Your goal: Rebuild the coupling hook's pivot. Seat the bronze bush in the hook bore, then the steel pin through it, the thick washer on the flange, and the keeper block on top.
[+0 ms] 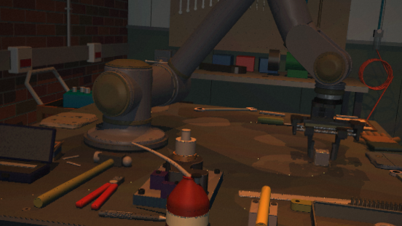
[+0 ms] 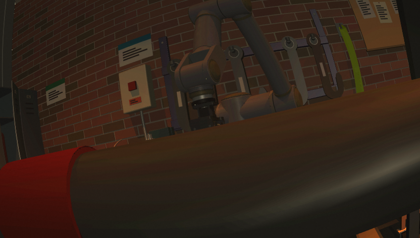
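My gripper [image 1: 322, 156] is open and holds nothing. It stands low over the bench on the right, its fingers on either side of the small grey keeper block [image 1: 322, 157], which rests on the bench top. Left of centre stands the hook fixture [image 1: 182, 178] on its plate. On it the steel pin [image 1: 186, 134] rises from the pale thick washer [image 1: 185, 145], with a bronze rim [image 1: 185, 157] below. In the second side camera a large dark handle hides my fingers and the block.
The arm's base [image 1: 125, 105] stands at the back left. A red oil can [image 1: 187, 202] with a curved spout stands in front of the fixture. A yellow-handled hammer [image 1: 74, 181], red pliers [image 1: 100, 193] and a file lie front left. Trays and a ruler lie front right.
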`<state>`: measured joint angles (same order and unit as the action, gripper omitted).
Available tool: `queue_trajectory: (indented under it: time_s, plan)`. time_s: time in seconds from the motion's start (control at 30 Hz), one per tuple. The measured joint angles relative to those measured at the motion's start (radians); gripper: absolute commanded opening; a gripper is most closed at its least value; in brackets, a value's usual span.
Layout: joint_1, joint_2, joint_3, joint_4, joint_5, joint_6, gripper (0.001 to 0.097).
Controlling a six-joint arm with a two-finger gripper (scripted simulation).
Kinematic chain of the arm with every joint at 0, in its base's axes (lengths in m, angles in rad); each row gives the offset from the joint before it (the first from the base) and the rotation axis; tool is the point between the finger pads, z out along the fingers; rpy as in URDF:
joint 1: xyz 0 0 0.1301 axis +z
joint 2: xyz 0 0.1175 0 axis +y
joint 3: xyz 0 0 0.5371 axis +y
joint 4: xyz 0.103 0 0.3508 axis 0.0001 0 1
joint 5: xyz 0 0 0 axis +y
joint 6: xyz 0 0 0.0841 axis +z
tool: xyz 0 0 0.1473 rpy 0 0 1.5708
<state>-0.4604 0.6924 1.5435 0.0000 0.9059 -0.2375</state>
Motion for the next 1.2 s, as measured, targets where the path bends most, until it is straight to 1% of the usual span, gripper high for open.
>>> queue_trajectory:
  time_s: [0.37,1.17,1.2]
  plan:
    - [0.000,0.000,0.000,0.000,-0.001,0.000,0.0555]
    - [0.000,0.000,0.000,0.000,-0.001,0.000,0.0080]
    - [0.000,0.000,0.000,0.000,-0.001,0.000,0.0075]
